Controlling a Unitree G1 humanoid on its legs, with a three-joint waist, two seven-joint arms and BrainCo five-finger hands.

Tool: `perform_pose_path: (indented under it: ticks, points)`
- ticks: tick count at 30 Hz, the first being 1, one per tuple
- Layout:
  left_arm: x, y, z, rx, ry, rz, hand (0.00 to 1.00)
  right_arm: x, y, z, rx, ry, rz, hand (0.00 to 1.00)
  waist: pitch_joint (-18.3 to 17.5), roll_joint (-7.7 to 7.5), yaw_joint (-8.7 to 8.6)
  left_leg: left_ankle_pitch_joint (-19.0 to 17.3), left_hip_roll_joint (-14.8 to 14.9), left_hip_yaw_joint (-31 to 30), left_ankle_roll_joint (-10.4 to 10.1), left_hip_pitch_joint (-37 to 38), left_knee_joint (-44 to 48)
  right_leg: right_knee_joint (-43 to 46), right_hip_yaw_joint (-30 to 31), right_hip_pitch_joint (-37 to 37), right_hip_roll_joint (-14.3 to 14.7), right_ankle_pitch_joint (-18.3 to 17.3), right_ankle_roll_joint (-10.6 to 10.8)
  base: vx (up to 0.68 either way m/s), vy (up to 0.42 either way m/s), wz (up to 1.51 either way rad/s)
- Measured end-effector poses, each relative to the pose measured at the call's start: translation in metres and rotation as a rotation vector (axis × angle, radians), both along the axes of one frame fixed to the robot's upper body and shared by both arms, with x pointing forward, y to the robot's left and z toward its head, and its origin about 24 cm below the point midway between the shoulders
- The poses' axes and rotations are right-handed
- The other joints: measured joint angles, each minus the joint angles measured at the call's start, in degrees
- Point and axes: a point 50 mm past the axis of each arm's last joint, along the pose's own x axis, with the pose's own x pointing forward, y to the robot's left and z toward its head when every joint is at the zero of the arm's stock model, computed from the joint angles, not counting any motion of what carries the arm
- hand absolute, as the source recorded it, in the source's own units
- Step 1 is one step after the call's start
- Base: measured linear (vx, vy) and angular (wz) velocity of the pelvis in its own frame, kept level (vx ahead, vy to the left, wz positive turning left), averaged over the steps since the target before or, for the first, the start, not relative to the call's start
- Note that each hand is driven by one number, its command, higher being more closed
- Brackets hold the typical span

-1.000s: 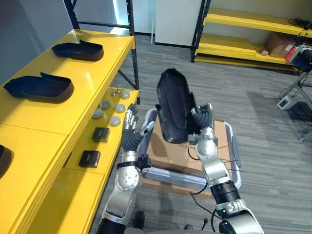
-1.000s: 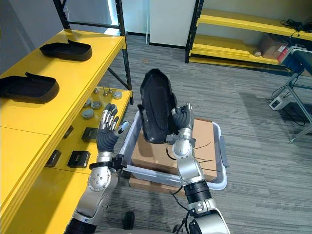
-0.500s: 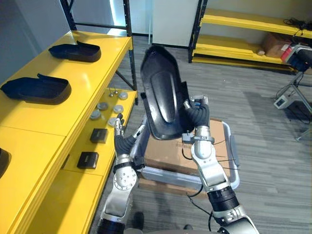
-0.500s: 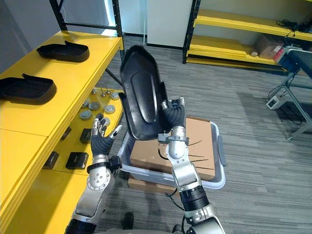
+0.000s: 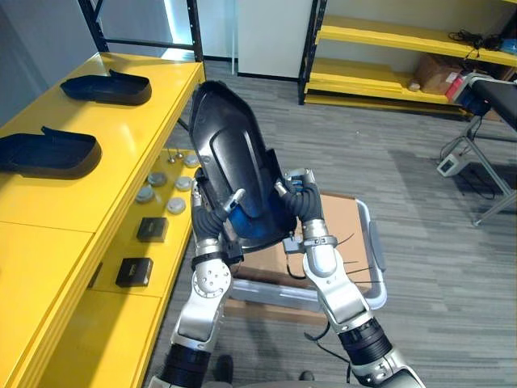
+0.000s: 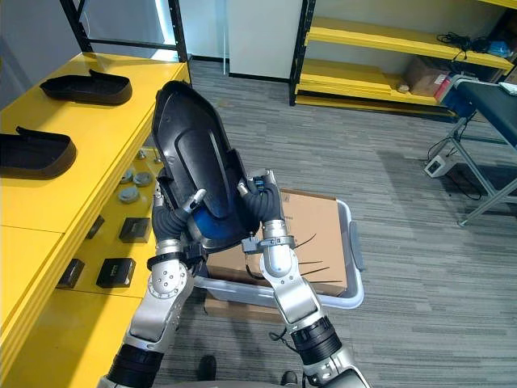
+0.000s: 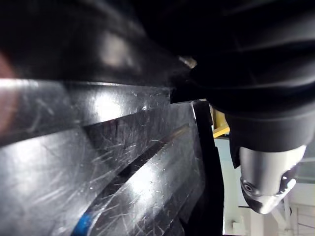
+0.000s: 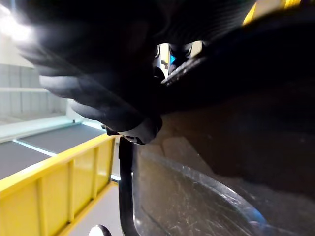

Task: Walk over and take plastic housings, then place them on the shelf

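Currently held: black plastic housing (image 5: 234, 166), upright with its narrow end up, carried between both hands above the tote.
Right hand (image 5: 300, 202): fingers curled round the housing's right edge, gripping it.
Left hand (image 5: 208, 220): against the left edge, thumb hooked over the front face; closed on the housing.
Step in hand (judgement): bring the housing across to the yellow shelf (image 5: 121, 137) and lay it down.
How to do it well: move both hands as one so neither grip slips. Tip the housing from upright to flat before it meets the top. Aim for bare yellow, well apart from the far housing (image 5: 107, 86) and the near housing (image 5: 48, 152). Loosen the fingers only once it rests.
Grey tote (image 5: 373, 250): holds a cardboard box (image 5: 339, 222); anything beneath the box is hidden.
Lower shelf level: round caps (image 5: 161, 187) and two small black boxes (image 5: 152, 229), lying loose.
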Motion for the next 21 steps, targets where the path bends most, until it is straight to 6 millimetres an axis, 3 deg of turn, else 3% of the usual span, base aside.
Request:
perform_pose_path:
  ticks: [7, 16, 17, 21]
  points:
    - [0.004, 0.006, -0.009, -0.116, 0.054, -0.012, 1.00, 0.000, -0.005, -0.007, -0.033, 0.019, -0.009, 1.00, -0.18, -0.21, -0.03, 0.01, -0.01, -0.07, 0.00, -0.02, 0.27, 0.00, -0.01, -0.01, 0.00, 0.00, 0.01, 0.00, 0.000, 0.00]
    - [0.006, 0.007, -0.014, -0.112, 0.075, -0.052, 1.00, 0.000, -0.008, -0.005, -0.033, -0.006, -0.006, 1.00, -0.21, -0.19, -0.04, 0.01, -0.02, -0.07, 0.01, -0.02, 0.29, 0.00, 0.00, 0.00, 0.00, 0.00, 0.01, 0.00, 0.000, 0.00]
    - [0.006, 0.007, -0.014, -0.109, 0.075, -0.052, 1.00, 0.000, -0.008, -0.004, -0.032, -0.012, -0.007, 0.00, -0.22, -0.18, -0.02, 0.01, -0.01, -0.06, 0.01, -0.01, 0.30, 0.01, 0.00, 0.03, 0.00, 0.00, 0.01, 0.00, 0.000, 0.00]
    - [0.004, 0.009, -0.018, -0.113, 0.088, -0.067, 1.00, 0.000, -0.009, -0.001, -0.018, -0.024, -0.005, 0.00, -0.26, -0.13, -0.02, 0.01, -0.02, 0.00, 0.01, 0.09, 0.31, 0.00, 0.00, 0.14, 0.00, 0.02, 0.03, 0.00, 0.000, 0.00]
